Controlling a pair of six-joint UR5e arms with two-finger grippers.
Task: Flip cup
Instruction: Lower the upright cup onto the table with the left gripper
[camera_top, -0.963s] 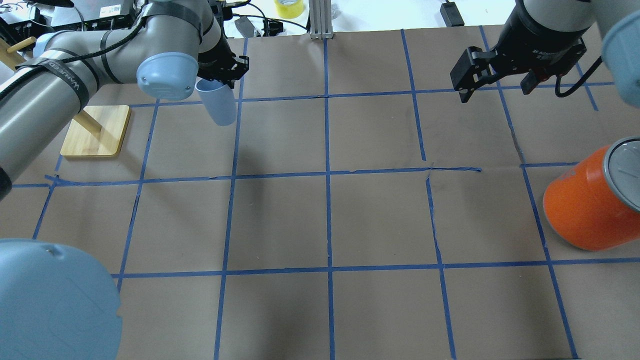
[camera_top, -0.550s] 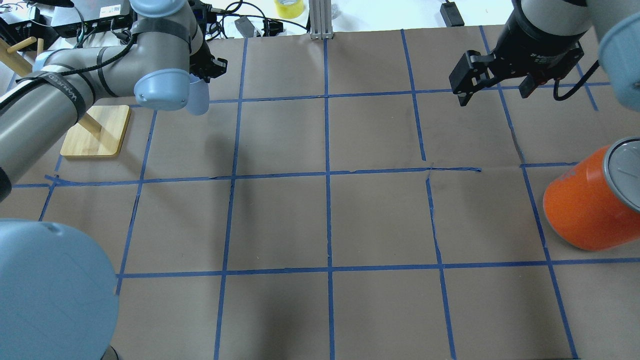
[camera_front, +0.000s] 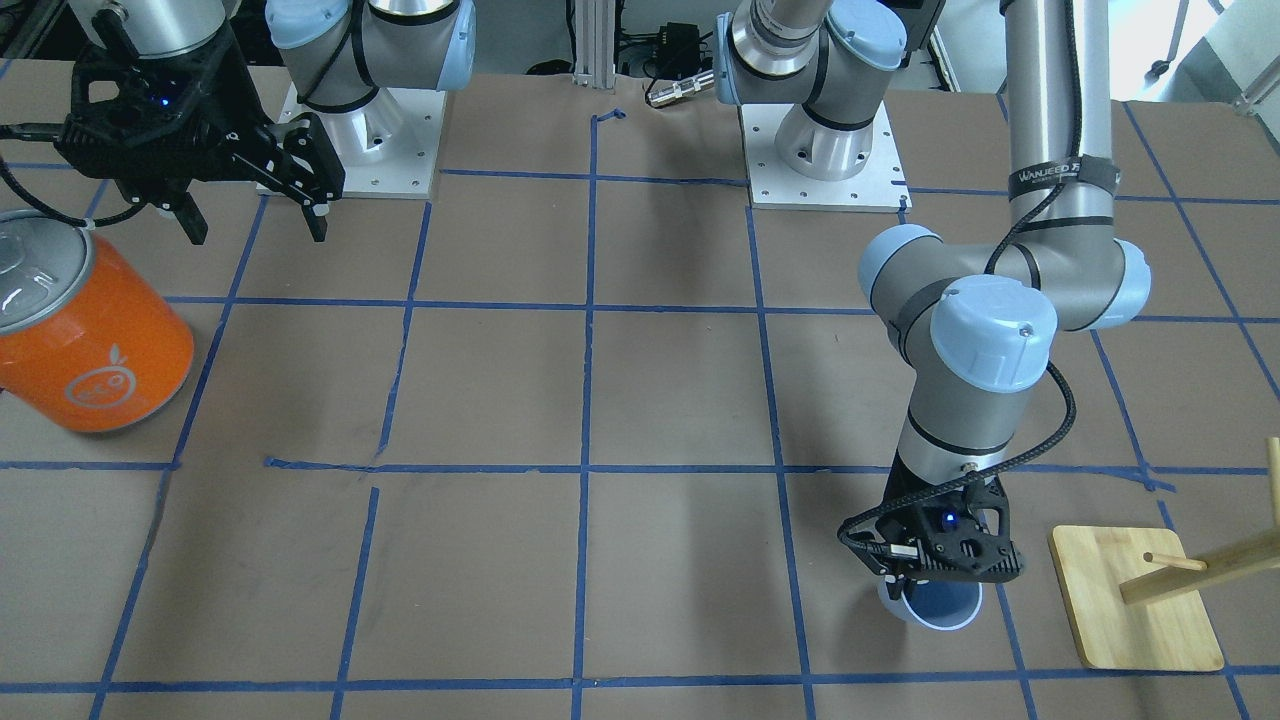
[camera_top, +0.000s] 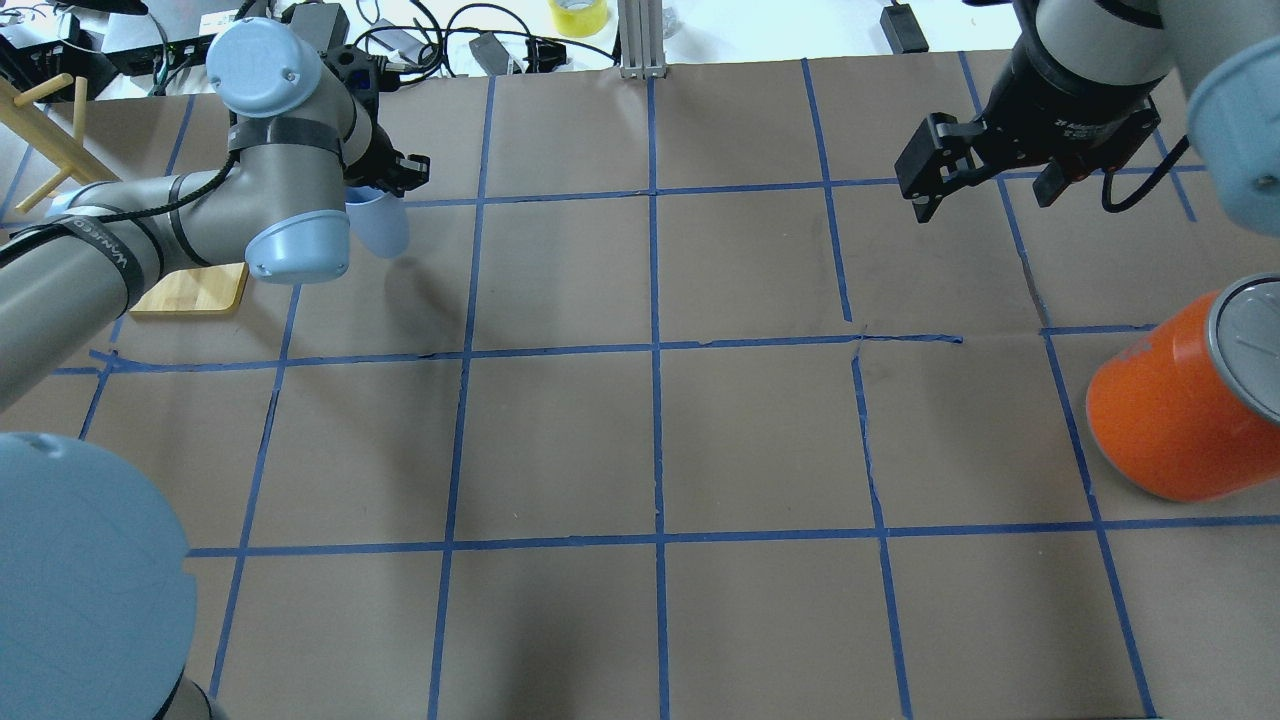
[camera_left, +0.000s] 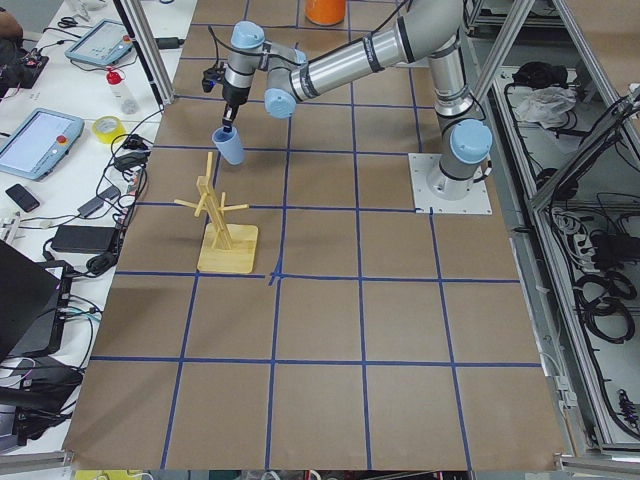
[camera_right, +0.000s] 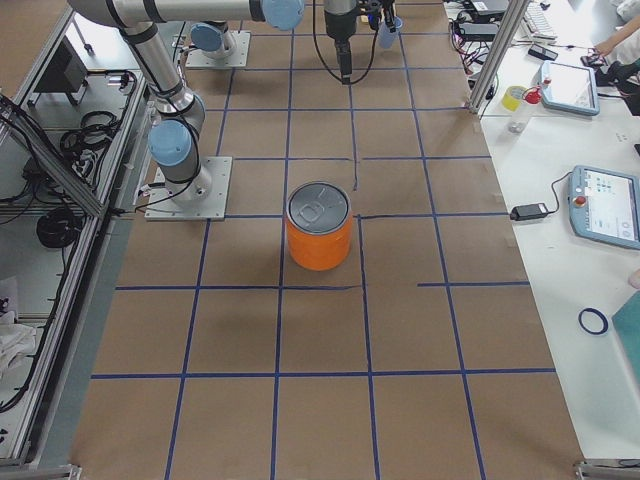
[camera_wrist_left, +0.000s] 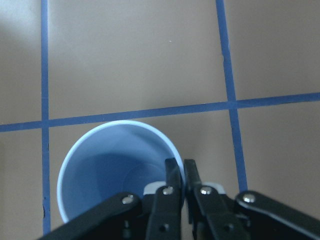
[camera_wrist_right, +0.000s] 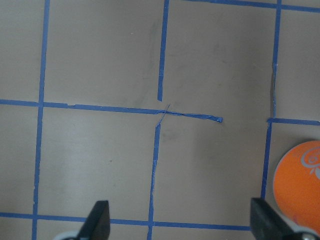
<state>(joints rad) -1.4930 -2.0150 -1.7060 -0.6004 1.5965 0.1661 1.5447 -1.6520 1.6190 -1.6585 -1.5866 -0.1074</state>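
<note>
The cup is a small pale blue tumbler held mouth up at the table's far left, beside the wooden stand. My left gripper points down at a slant and is shut on the cup's rim. In the left wrist view its fingers pinch the rim wall of the cup, one inside and one outside. In the overhead view the cup is half hidden under my left arm. I cannot tell whether it touches the table. My right gripper is open and empty, hovering at the far right.
A big orange can with a silver lid stands at the right edge, below my right gripper. A wooden peg stand on a square base sits just left of the cup. Blue tape lines grid the brown table.
My left arm has swung the cup leftward and turned the wrist downward. The cup went from hanging tilted to mouth up. The right gripper shifted slightly.
</note>
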